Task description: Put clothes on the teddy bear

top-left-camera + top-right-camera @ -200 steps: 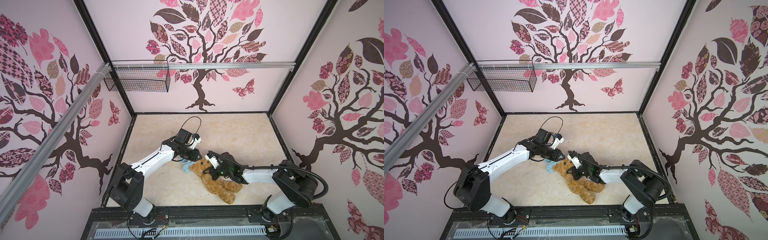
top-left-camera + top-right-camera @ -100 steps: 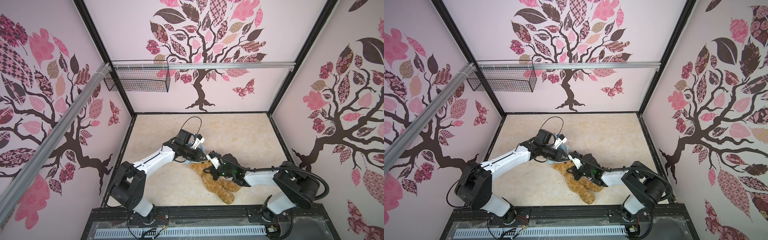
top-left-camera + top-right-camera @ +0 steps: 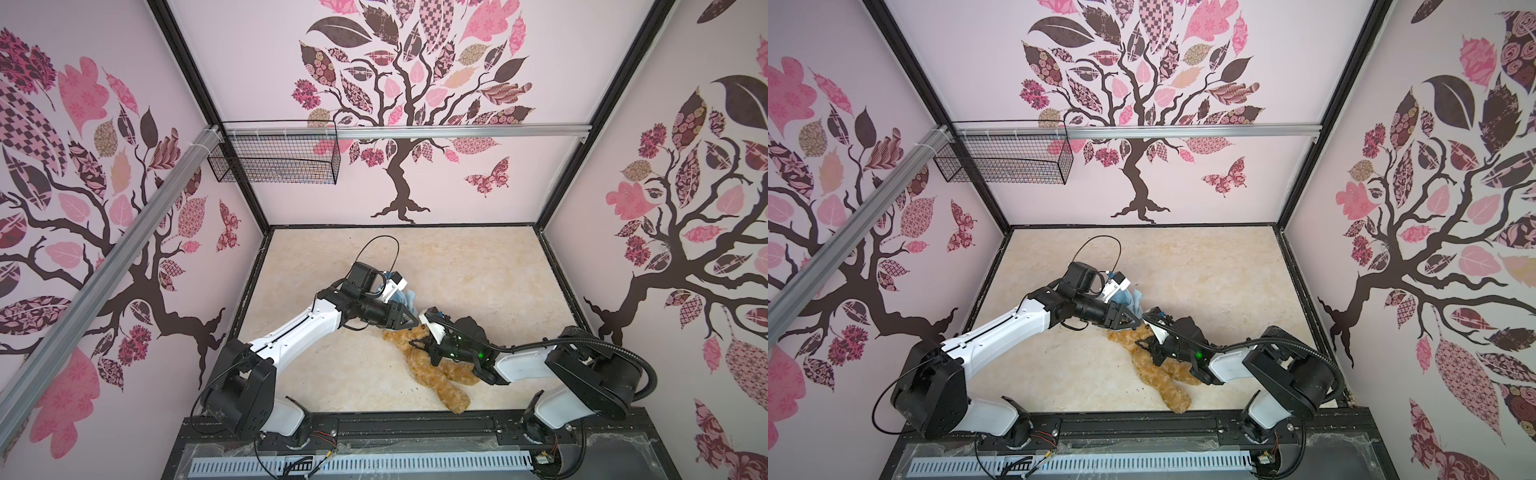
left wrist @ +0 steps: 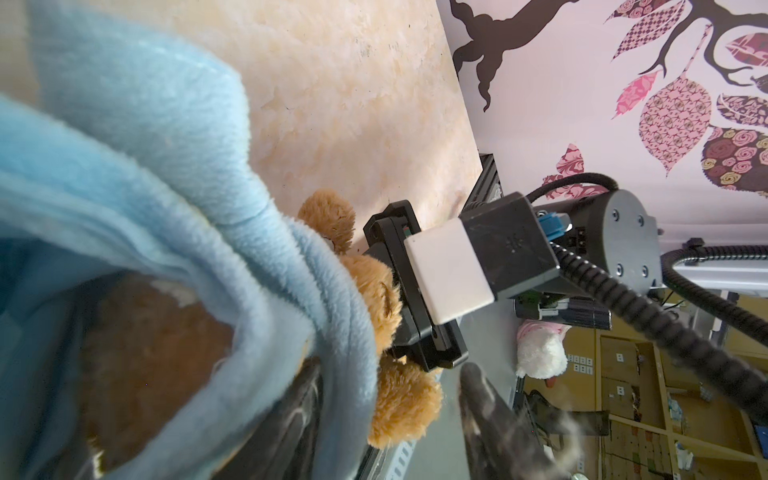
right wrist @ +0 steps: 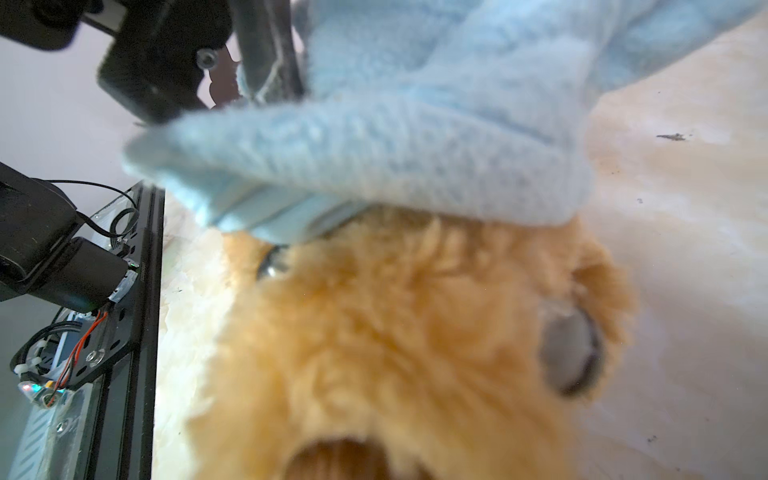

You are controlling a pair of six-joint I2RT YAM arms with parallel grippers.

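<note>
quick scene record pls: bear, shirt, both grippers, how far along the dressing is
teddy bear: lying on the table, head toward the back wall, legs toward the front edge
shirt: light blue, bunched over the top of the bear's head; eyes uncovered
left gripper: at the shirt by the head, jaws apart, hem lying over one jaw
right gripper: at the bear's chest, tips sunk in fur, grip unclear
progress: body and legs bare; shirt not yet pulled down
other: wire basket on the back rail
</note>
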